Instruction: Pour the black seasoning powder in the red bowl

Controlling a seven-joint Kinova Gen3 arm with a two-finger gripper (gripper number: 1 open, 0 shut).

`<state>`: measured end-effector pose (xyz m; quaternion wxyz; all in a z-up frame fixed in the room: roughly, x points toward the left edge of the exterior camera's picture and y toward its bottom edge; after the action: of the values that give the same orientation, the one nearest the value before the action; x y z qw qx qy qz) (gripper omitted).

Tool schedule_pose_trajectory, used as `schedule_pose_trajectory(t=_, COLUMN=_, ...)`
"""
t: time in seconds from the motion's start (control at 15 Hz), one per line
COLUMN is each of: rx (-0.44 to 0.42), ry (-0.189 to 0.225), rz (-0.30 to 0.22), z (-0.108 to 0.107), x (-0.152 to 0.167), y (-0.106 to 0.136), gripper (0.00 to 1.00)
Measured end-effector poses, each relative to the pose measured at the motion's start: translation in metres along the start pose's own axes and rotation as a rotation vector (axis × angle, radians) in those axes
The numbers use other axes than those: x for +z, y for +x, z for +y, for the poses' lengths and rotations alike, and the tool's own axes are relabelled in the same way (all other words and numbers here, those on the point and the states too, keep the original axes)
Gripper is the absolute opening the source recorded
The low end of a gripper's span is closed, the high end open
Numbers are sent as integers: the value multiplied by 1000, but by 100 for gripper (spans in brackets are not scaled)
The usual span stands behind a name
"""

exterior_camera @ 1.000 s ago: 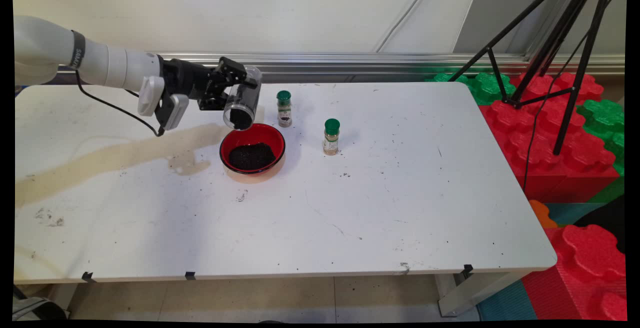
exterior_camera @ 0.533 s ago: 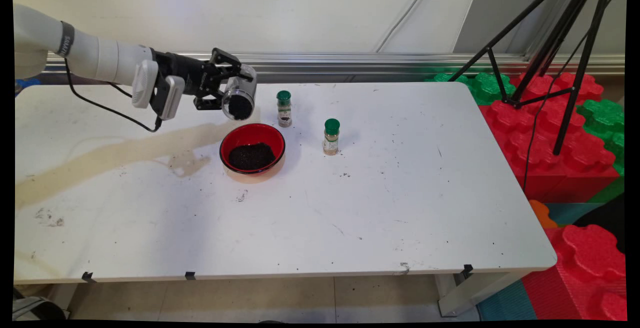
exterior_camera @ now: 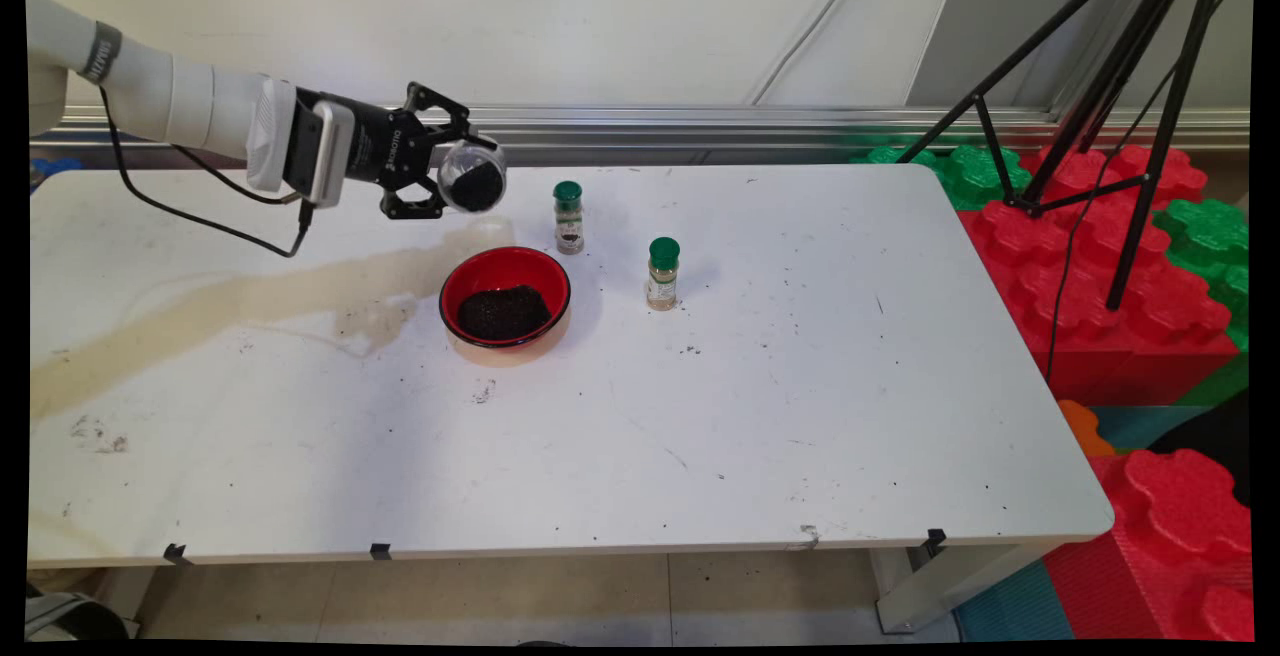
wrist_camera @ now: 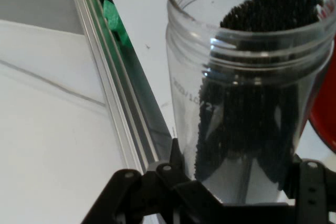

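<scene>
Pincer [exterior_camera: 455, 176] clenched round clear jar [exterior_camera: 472, 176] of black grains, at 11 o'clock above red bowl [exterior_camera: 505, 297]; tilt could scatter grains onto worktop [exterior_camera: 800, 386].

Overhead main view; close hand view shares the jar [exterior_camera: 472, 179].

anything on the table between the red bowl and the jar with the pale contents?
Nothing stands there. In the main view the stretch between the bowl and the pale jar is bare tabletop. The other green-capped jar stands farther back, off that line.
</scene>
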<state>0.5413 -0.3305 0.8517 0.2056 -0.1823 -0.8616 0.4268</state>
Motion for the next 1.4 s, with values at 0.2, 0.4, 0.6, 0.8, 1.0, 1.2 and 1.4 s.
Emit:
schedule_pose_trajectory(t=0.2, rx=-102, ry=-5, rz=15, z=-4, x=-5, y=1, gripper=0)
schedule_pose_trajectory(t=0.4, rx=-204, ry=-12, rz=30, z=-8, x=-8, y=3, gripper=0)
schedule_pose_trajectory(t=0.6, rx=-297, ry=-22, rz=45, z=-11, x=-11, y=6, gripper=0)
schedule_pose_trajectory(t=0.8, rx=-411, ry=-36, rz=63, z=-14, x=-12, y=10, gripper=0)
schedule_pose_trajectory(t=1.0, rx=-490, ry=-44, rz=76, z=-17, x=-13, y=13, gripper=0)
schedule_pose_trajectory(t=1.2, rx=-578, ry=-56, rz=92, z=-20, x=-13, y=18, gripper=0)
schedule_pose_trajectory(t=1.4, rx=-648, ry=-67, rz=106, z=-21, x=-12, y=21, gripper=0)
